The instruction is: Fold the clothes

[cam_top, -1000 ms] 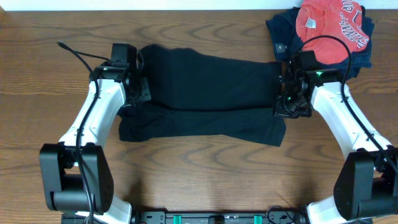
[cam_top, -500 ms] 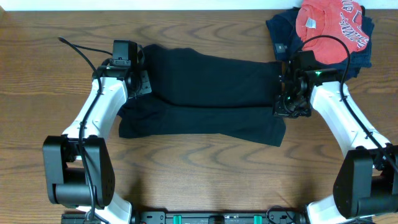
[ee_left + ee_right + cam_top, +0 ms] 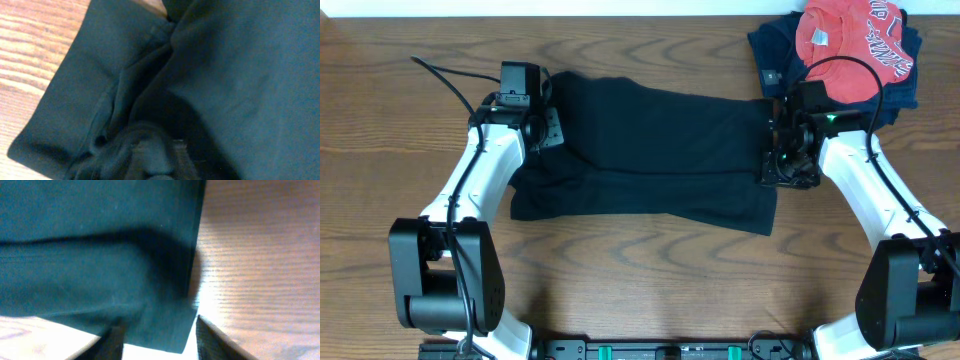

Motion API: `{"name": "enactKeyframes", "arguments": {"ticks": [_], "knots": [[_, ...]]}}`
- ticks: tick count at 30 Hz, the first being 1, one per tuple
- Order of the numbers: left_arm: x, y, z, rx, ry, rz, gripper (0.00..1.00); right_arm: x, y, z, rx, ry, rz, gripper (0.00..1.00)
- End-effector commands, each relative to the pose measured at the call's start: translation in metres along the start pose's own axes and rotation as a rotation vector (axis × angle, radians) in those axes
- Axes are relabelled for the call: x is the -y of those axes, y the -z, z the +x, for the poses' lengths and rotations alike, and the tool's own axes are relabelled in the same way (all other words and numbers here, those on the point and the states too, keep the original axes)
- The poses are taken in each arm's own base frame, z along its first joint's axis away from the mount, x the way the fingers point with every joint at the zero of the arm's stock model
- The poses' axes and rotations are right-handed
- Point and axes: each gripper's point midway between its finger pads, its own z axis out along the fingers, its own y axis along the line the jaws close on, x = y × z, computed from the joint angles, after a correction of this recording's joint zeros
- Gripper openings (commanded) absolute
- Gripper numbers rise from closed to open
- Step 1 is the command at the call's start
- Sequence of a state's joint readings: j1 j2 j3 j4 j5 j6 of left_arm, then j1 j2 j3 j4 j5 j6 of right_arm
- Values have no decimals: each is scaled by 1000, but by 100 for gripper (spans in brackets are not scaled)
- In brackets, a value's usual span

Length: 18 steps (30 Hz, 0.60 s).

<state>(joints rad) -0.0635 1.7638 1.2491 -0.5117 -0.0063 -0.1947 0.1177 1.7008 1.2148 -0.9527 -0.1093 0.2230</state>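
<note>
The black garment lies flat across the middle of the table, folded lengthwise into a long band. My left gripper is at its left end. In the left wrist view the fingers are opening around a bunched fold of the black garment. My right gripper is at the garment's right end. In the right wrist view its fingers are spread wide, with the corner of the garment lying between them. No tag shows.
A red shirt with white lettering lies on a navy garment at the far right corner, just behind my right arm. The wooden table shows in front of the garment. A cable trails off my left arm.
My left gripper has moved a little toward the far edge, pulling the garment's left end with it. My right arm has barely moved.
</note>
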Motion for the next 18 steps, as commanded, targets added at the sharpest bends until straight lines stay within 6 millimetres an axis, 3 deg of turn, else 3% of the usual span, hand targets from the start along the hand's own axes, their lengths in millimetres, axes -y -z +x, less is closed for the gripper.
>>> {"name": "enactKeyframes", "arguments": {"ticks": [1,5,7,11,15,18], "knots": [[0,1,-8,28,-25,-6,58,6,-4,0,-9,-10,11,59],[4,9,-28,86,-23,9,76,4,-1,-7,13,-8,7,61],[8,14,-39,119,-26,18,79,2,5,-14,37,-4,2,62],[20,20,-53,163,-195,61,80,-9,22,-38,116,30,-25,69],[21,11,-58,180,-269,56,83,-23,34,-53,174,83,-39,73],[22,-7,-57,170,-322,49,83,-31,35,-56,190,101,-47,73]]}}
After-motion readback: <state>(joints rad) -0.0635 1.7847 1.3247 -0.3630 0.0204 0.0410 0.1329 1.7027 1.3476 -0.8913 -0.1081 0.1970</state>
